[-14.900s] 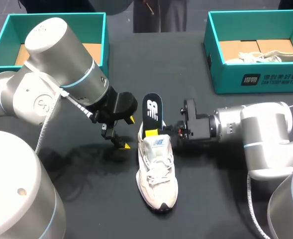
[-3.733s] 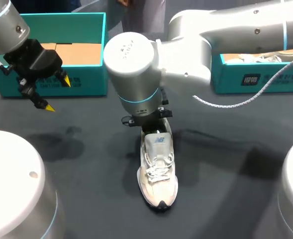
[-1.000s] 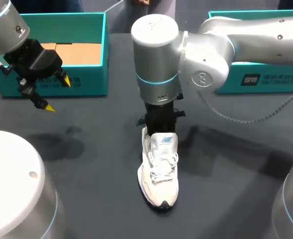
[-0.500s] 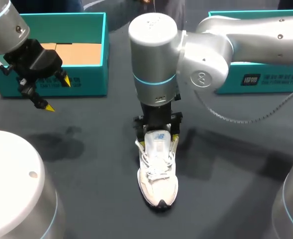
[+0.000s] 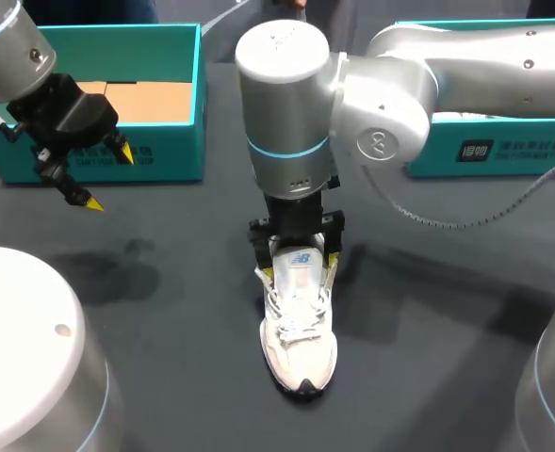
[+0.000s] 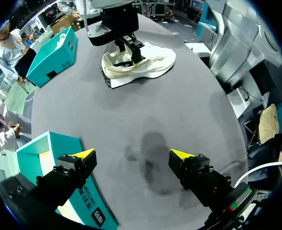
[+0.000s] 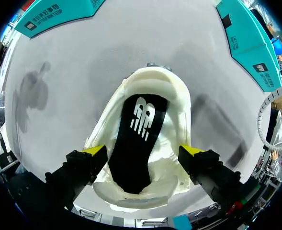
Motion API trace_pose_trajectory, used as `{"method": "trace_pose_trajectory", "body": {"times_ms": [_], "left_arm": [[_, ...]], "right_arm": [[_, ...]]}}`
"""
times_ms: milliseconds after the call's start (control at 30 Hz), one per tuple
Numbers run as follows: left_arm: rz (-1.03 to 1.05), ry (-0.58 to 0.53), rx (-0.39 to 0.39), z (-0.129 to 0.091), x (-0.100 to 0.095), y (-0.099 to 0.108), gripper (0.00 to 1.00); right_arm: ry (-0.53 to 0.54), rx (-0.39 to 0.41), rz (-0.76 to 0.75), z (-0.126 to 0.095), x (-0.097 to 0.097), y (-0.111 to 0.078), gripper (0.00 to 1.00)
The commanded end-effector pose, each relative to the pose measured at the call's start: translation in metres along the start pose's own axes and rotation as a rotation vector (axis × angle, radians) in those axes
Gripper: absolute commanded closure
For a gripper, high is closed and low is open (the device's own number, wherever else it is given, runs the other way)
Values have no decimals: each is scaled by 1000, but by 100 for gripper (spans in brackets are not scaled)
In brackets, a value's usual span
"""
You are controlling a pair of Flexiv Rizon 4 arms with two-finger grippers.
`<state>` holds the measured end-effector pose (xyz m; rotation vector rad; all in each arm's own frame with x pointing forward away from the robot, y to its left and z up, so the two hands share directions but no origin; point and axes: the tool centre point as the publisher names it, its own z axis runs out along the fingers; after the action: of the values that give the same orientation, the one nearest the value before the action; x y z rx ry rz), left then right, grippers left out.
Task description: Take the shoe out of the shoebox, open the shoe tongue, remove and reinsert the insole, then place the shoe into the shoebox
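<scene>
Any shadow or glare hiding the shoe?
Head view: right arm covers the heel of the shoe; shadow falls on the table beside it. Right wrist view: insole evenly lit, no glare. Left wrist view: shadow blotch on table, clear of the shoe.

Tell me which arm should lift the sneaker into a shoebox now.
Right, most likely. The right pincer straddles the white sneaker at its heel end, black insole seated inside. The left pincer hangs open beside the left shoebox, holding nothing.

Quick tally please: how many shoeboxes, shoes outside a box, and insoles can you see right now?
Teal shoeboxes: 2, the left shoebox and the right shoebox
White shoe outside a box: 1
Black insole, lying inside that shoe: 1
Total: 4
</scene>
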<state>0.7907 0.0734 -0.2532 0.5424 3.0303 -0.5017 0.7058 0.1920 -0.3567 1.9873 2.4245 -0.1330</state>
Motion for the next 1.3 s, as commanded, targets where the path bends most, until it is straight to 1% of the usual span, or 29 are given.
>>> {"method": "trace_pose_trajectory", "body": {"times_ms": [33,233,500,600,867,1000,1100,1300], "left_arm": [[0,-1,-3,-1,1,0,0],[0,-1,-3,-1,1,0,0],[0,-1,-3,-1,1,0,0],[0,-1,-3,-1,1,0,0],[0,-1,-3,-1,1,0,0],[0,-1,-3,-1,1,0,0],[0,-1,-3,-1,1,0,0],[0,-1,-3,-1,1,0,0]], "right_arm": [[-2,1,6,-2,2,-8,0],[3,-1,14,-1,3,-13,0],[-15,2,28,-9,4,-22,0],[-19,-5,36,-16,4,-27,0],[-43,-14,31,-24,5,-26,0],[-45,-21,36,-27,7,-29,0],[-41,-26,46,-31,8,-35,0],[-56,-20,71,-43,7,-53,0]]}}
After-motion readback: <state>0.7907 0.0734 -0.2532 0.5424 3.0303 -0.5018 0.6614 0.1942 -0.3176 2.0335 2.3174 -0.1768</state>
